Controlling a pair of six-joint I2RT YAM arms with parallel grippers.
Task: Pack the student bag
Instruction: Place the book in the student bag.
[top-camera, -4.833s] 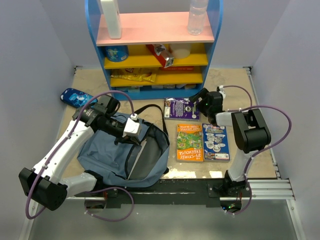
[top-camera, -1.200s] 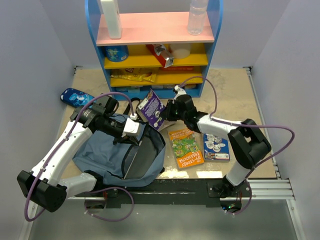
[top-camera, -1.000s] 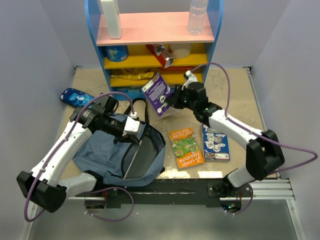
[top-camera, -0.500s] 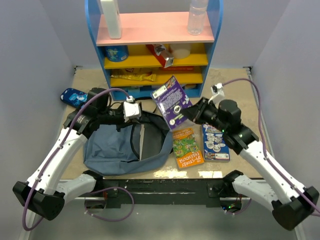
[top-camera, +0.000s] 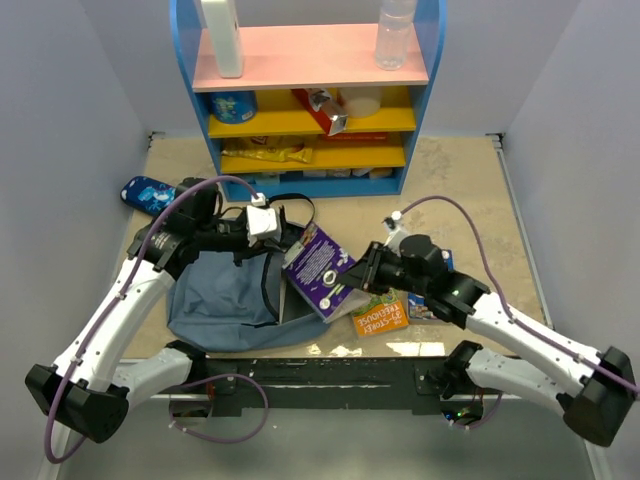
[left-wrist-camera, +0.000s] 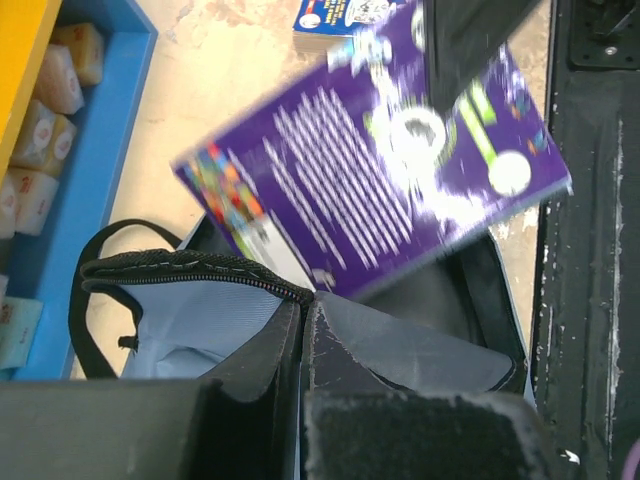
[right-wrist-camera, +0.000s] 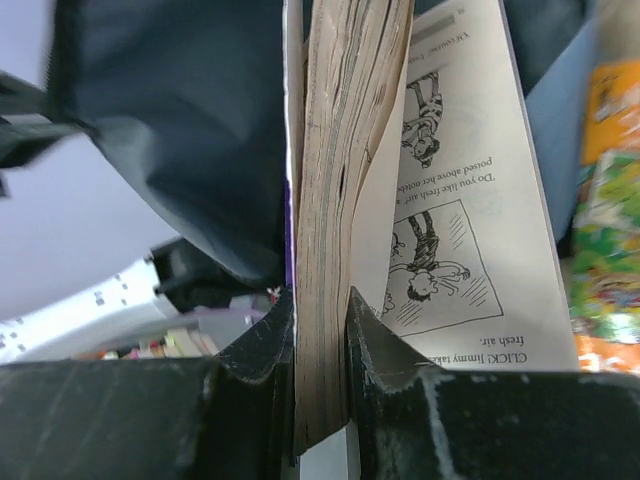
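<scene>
The student bag (top-camera: 222, 297) lies at the near left, slate-blue, with its mouth facing right. My left gripper (top-camera: 274, 231) is shut on the bag's upper rim by the zipper (left-wrist-camera: 200, 268) and holds the opening up; the dark lining (left-wrist-camera: 470, 300) shows inside. My right gripper (top-camera: 356, 277) is shut on a purple book (top-camera: 319, 270), which is tilted with its lower corner at the bag's mouth. In the right wrist view the fingers (right-wrist-camera: 268, 345) clamp the book's page block (right-wrist-camera: 345, 150), and one inner page (right-wrist-camera: 455, 230) fans open. The left wrist view shows the purple book (left-wrist-camera: 380, 170) blurred above the opening.
An orange-green book (top-camera: 381, 314) lies flat right of the bag, and a blue book (top-camera: 420, 306) is mostly hidden under my right arm. A blue shelf unit (top-camera: 305, 186) with snacks and bottles stands behind. A bright-blue pouch (top-camera: 150, 193) lies at far left. A black rail (top-camera: 330, 366) runs along the near edge.
My right arm has swung the purple book from in front of the shelf down and left to the bag's mouth. My left gripper keeps its hold on the bag's rim.
</scene>
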